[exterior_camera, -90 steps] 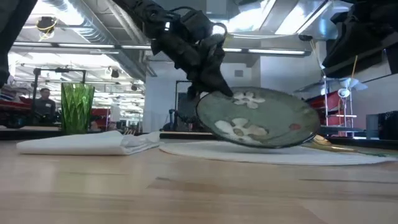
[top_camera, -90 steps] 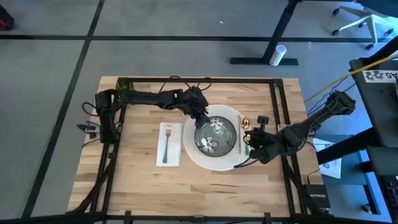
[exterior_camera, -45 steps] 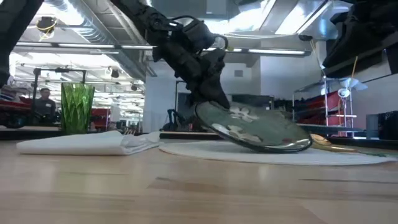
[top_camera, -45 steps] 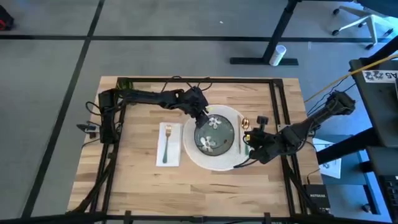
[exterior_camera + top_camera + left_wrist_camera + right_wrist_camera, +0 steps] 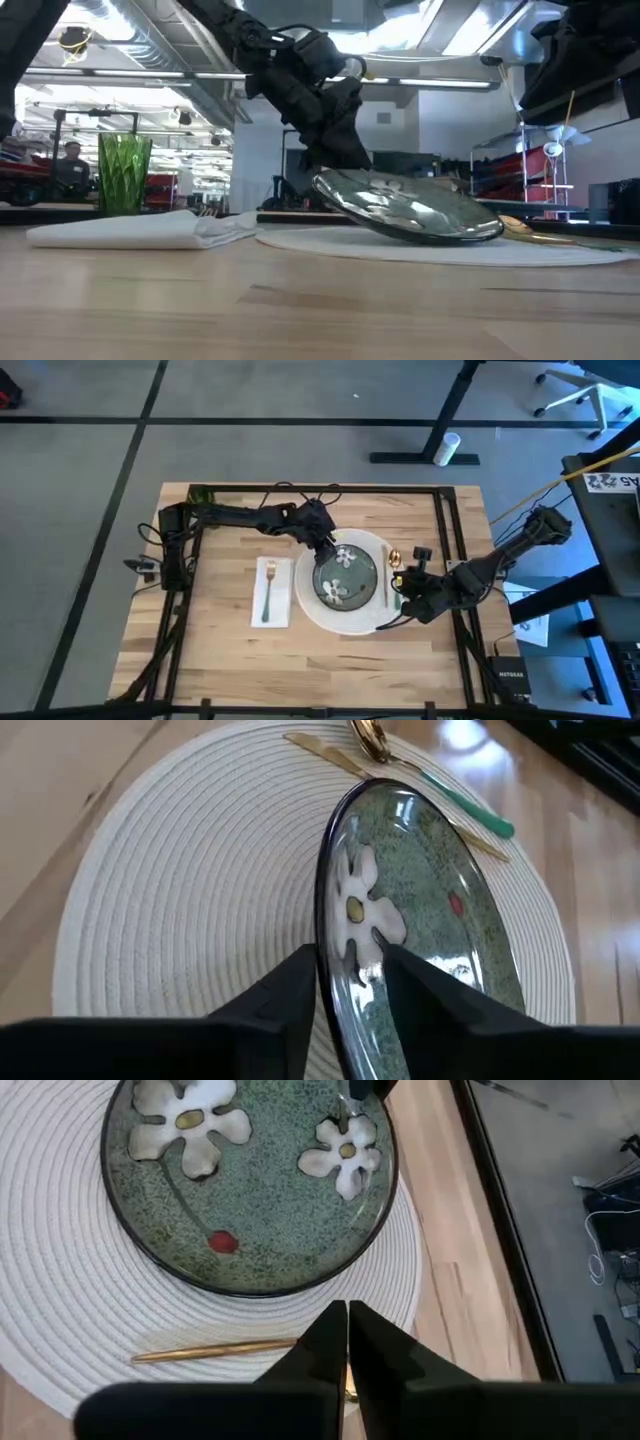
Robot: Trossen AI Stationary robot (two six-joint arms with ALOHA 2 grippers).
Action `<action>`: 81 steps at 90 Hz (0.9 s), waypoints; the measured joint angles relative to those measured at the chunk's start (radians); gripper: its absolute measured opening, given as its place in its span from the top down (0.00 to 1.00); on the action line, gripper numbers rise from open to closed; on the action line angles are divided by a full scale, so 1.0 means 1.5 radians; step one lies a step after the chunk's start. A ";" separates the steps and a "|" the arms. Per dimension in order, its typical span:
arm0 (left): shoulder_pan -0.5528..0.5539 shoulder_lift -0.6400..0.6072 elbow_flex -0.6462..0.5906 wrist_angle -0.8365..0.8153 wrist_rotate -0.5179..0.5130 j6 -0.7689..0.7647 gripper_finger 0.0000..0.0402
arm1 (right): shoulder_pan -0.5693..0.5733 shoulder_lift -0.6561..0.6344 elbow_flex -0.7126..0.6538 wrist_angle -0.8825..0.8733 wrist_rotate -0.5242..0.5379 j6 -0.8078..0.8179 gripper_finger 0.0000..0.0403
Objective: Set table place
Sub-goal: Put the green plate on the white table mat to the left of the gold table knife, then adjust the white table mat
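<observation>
Green floral plate [image 5: 345, 576] tilted on placemat [image 5: 306, 600], left claw [image 5: 328, 552] clamped on rim; right claw [image 5: 401, 586] fingers together beside placemat.

1. Light is even and bright, coming from ceiling strip lamps seen in the low view.
2. The plate [image 5: 420, 920] shows white glare on its glazed rim; the table [image 5: 300, 300] near the low camera is blurred.
3. Shadows are soft and short.
4. The far room is perhaps slightly overexposed.
</observation>
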 joint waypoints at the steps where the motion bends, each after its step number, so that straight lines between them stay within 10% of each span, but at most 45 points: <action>1: 0.000 0.000 0.000 0.000 0.000 0.000 0.72 | 0.000 0.000 0.000 0.000 0.000 0.000 1.00; 81: -0.001 -0.002 -0.001 -0.150 -0.001 0.092 0.77 | 0.000 0.000 0.000 0.014 -0.012 0.000 1.00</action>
